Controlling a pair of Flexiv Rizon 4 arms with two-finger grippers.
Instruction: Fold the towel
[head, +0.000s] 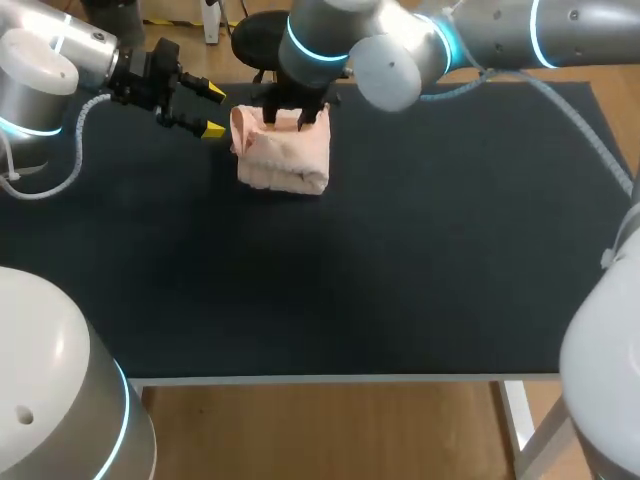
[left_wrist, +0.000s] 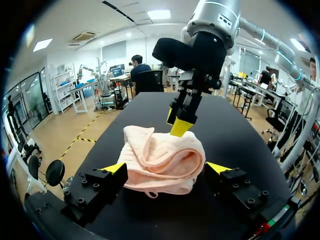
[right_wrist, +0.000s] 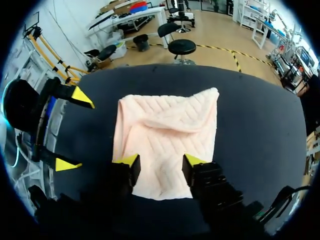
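The pink towel (head: 283, 152) lies folded into a thick bundle on the black table (head: 400, 250), at the back left. My right gripper (head: 290, 118) hangs straight down over its far part. In the right wrist view, the right gripper (right_wrist: 160, 161) has its yellow tips apart, above the towel (right_wrist: 165, 130), with no fold pinched between them. My left gripper (head: 213, 110) stands open just left of the towel. In the left wrist view, the towel (left_wrist: 162, 160) lies just ahead of the left gripper (left_wrist: 166, 167), between its wide-spread tips. My right gripper (left_wrist: 180, 122) hovers just above the towel's top.
The two grippers stand close together at the towel, with my left gripper (right_wrist: 75, 130) beside it in the right wrist view. The table's back edge (head: 400, 85) runs just behind the towel. Bare black tabletop stretches to the front and right.
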